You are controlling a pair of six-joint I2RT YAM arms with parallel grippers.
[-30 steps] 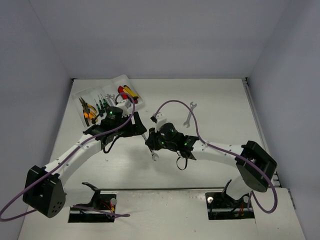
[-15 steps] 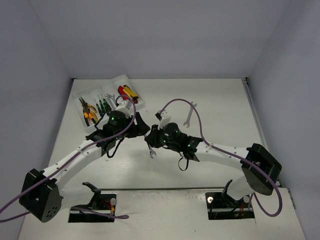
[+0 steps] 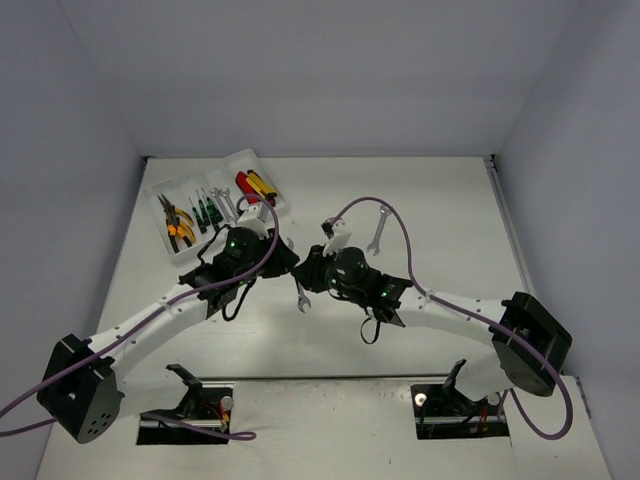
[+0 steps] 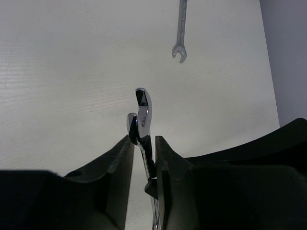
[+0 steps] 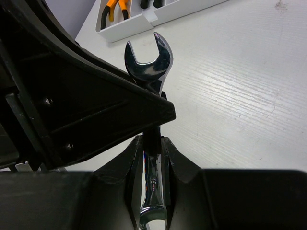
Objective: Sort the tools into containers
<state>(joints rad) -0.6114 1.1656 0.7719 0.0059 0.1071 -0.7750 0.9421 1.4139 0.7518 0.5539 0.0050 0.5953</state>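
Held a wrench (image 5: 147,64) by its shaft in the right hand (image 5: 152,139), clamped tight, with the open end jutting well past the fingertips. Closed the left hand (image 4: 143,137) down narrow round the same wrench, a finger just beside each flat. Could not tell from its wrist view whether either finger actually pressed on the metal.

Caught only from the right wrist: the left hand's black body crossing the shaft just beyond the right fingers, and past it one end of the tray (image 5: 144,19) with orange-handled pliers (image 5: 117,5) inside.

Caught only from the left wrist: the wrench edge-on between the fingers, and a second wrench (image 4: 181,28) flat on the worktop (image 4: 72,72), well beyond the held one.

Made out only from above: both hands met near mid-worktop, with the held wrench's lower end showing between and below them. Could not tell whether that end touched the surface. Placed the tray at the far left, with pliers, screwdrivers (image 3: 205,212) and red and yellow knives (image 3: 253,184) in separate compartments side by side. Placed the second wrench right of the hands, well apart from the tray.
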